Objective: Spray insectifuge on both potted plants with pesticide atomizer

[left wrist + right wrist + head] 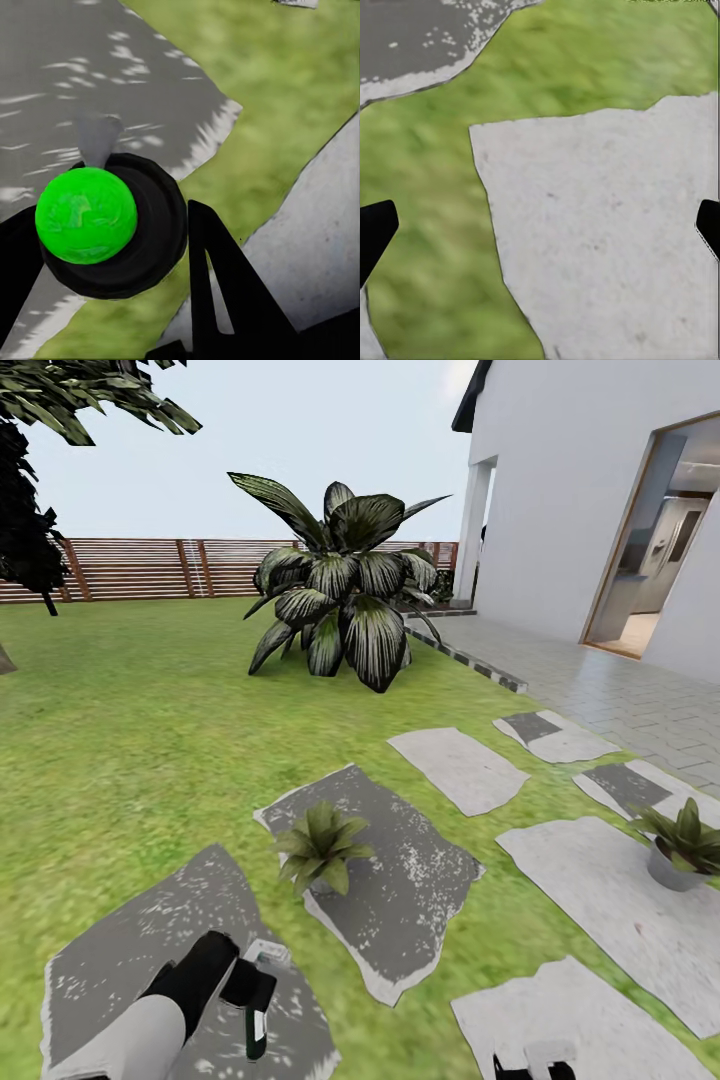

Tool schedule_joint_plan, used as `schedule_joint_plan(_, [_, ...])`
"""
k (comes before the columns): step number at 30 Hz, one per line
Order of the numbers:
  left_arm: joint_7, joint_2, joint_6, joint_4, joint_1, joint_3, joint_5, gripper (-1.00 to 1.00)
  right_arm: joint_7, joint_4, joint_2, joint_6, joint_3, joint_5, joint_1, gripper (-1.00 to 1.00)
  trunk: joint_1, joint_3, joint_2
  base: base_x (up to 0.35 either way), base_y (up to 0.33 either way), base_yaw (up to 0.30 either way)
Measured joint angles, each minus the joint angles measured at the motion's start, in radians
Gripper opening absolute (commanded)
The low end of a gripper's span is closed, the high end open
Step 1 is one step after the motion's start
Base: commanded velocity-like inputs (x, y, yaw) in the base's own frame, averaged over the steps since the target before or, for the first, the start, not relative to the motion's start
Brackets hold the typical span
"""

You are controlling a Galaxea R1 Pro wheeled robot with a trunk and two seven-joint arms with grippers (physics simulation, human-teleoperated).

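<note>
Left claw pinching pesticide atomizer, green cap in wrist view, right claw spread.

The left gripper grips the pesticide atomizer over a grey stepping stone beside grass

Dark green atomizer; grey-speckled stepping stones; seemingly grey pot.

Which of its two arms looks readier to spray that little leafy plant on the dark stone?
Left. The left gripper is shut on the slim dark green spray bottle, near the small green rosette plant. The right gripper hangs open over a pale stepping stone.
</note>
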Motion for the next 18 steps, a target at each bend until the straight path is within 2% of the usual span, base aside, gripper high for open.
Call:
schedule_joint_plan(2, [0.0, -0.003, 0.01, -0.016, 0.0, -0.019, 0.001, -1.0, 0.0, 0.0, -0.001, 0.0, 0.0, 0.001, 0.0, 1.0, 0.0, 0.0, 0.0, 0.194, -0.172, 0.0])
schedule_joint_plan(3, [0.0, -0.013, 0.016, -0.023, 0.0, -0.025, 0.004, -1.0, 0.0, 0.001, -0.001, -0.001, 0.0, 0.001, 0.0, 1.0, 0.0, 0.0, 0.0, 0.208, -0.186, 0.0])
schedule_joint_plan(8, [0.0, -0.033, 0.039, -0.028, 0.0, -0.03, 0.0, -1.0, 0.0, 0.001, -0.001, 0.0, 0.001, 0.002, 0.0, 1.0, 0.0, 0.0, 0.0, 0.134, -0.225, 0.0])
schedule_joint_plan(18, [0.0, -0.038, 0.051, -0.028, -0.035, -0.043, 0.003, -1.0, 0.001, 0.001, -0.001, -0.001, 0.001, 0.002, 0.0, 1.0, 0.0, 0.0, 0.0, -0.062, -0.259, 0.0])
